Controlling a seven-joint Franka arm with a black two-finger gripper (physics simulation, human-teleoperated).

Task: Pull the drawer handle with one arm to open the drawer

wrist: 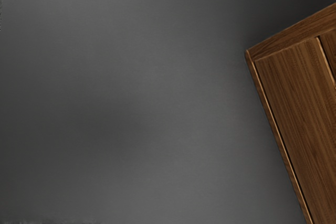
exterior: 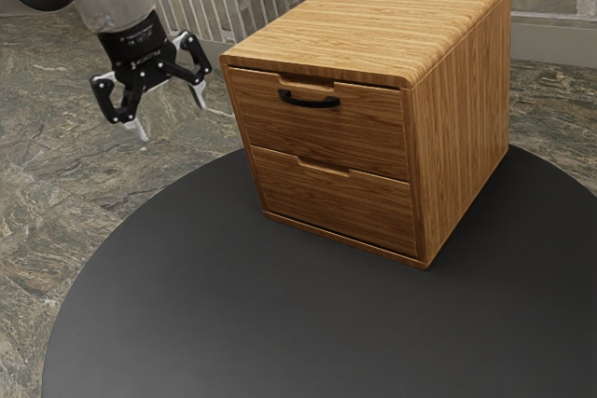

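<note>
The wooden cabinet (exterior: 448, 109) stood on the far part of the round black table (exterior: 280, 323), its front facing near and toward the exterior view's left. The black handle (exterior: 309, 100) lay level along the top edge of the upper drawer (exterior: 364, 132), its long axis running across the drawer front. Both that drawer and the lower drawer (exterior: 336, 198) sat flush. The gripper (exterior: 170, 114) hung with its fingers spread wide, holding nothing, to the exterior view's left of the handle and apart from it, with open air between. In the wrist view, a cabinet (wrist: 304, 129) corner met the table (wrist: 131, 103).

Your round black tabletop (exterior: 280, 323) carries one wooden two-drawer cabinet (exterior: 448, 90), set toward its far edge.
</note>
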